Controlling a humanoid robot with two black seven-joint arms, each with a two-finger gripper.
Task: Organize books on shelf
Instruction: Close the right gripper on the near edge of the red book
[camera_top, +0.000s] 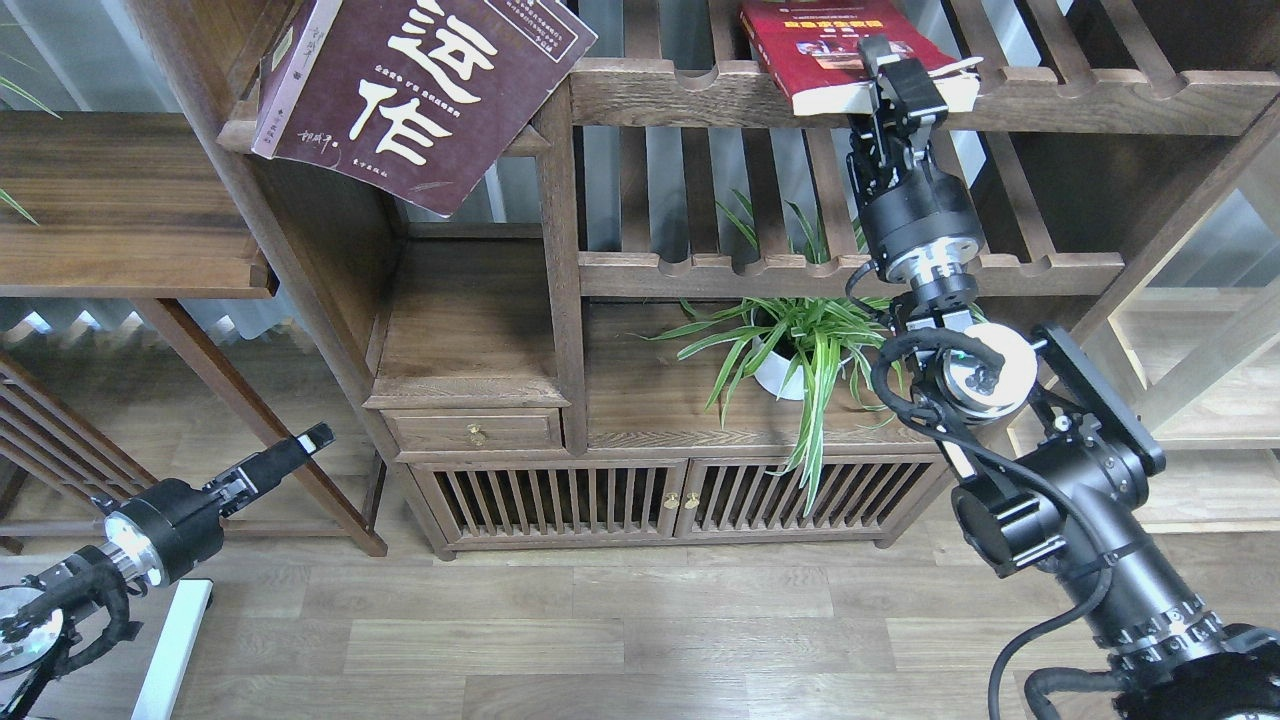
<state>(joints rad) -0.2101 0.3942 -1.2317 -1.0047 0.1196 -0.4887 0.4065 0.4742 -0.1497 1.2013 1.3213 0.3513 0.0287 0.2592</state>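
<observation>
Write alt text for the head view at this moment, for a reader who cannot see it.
The right gripper reaches up to the near edge of a red book lying on a slatted upper rack of a dark wooden bookcase. A large maroon book leans tilted at upper left. The left gripper hangs low over the floor, holding nothing.
</observation>
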